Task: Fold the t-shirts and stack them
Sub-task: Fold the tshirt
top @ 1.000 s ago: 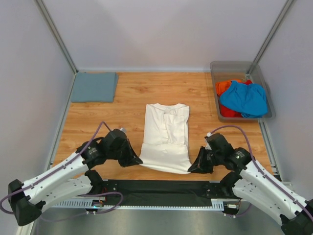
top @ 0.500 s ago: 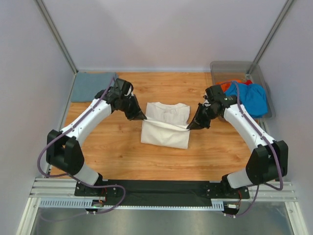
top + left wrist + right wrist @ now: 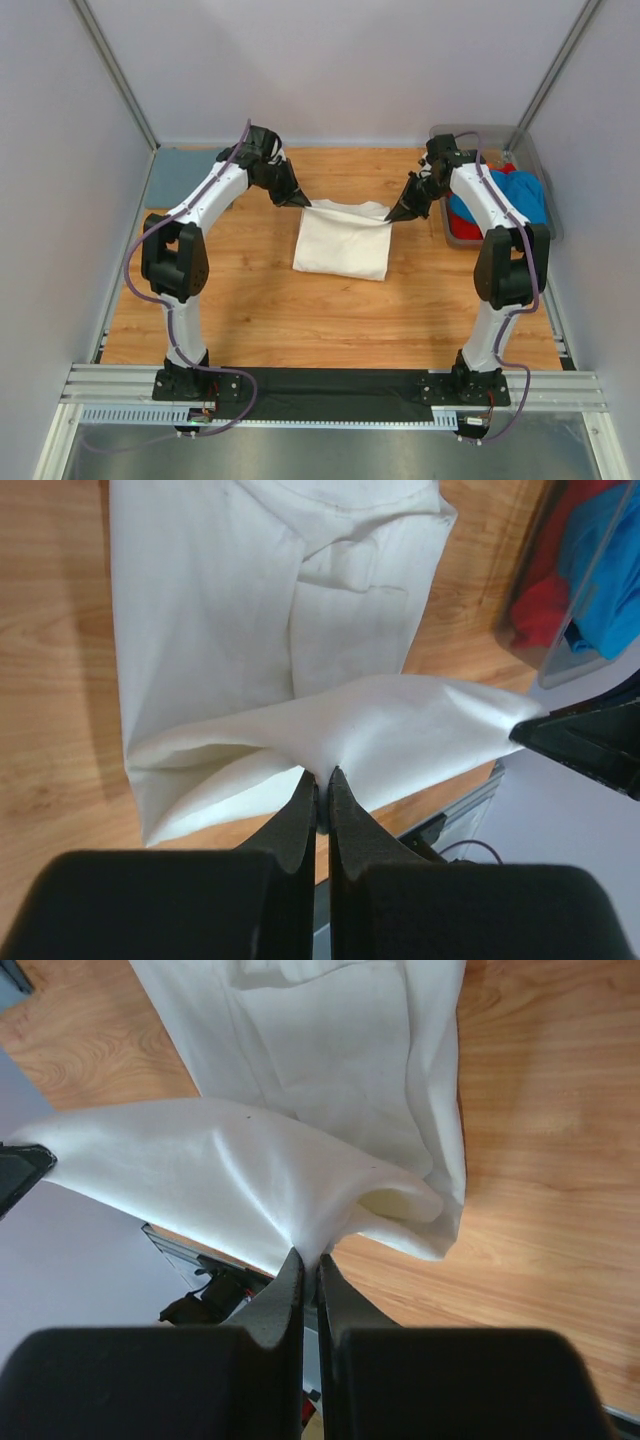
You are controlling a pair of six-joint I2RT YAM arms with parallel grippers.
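Left gripper [image 3: 305, 203] [image 3: 320, 775]: we see the jaws pressed together, pinching one corner of the lifted edge of the cream-white t-shirt [image 3: 342, 245] [image 3: 250, 610]. This is the corner farther from the bin [image 3: 475, 128].
Right gripper [image 3: 390, 218] [image 3: 308, 1255]: jaws pressed together too, pinching the other corner of that edge, the one nearer the bin. The tips are a short way left of the bin's wall, not touching it.
Held edge: we see it pulled fairly straight between the two grippers and raised off the table [image 3: 250, 300].
Cream-white t-shirt, rest: lies flat on the wood, beside the bin on its left as the top view shows it. Both wrist views show a lower layer under the lifted layer [image 3: 330, 1050]. From above, the neck edge shows beyond the held edge.
Arms: both reach far out from their bases. The right arm passes over the bin's left part.
Bin contents: we see a bright blue t-shirt [image 3: 525, 195] [image 3: 610, 590] bunched with an orange-red t-shirt [image 3: 545, 600], both unfolded.
Grey-blue t-shirt [image 3: 175, 178]: folded flat on the table's far side, well apart from the bin, at the opposite corner.
Contact: we count only the two pinched corners.
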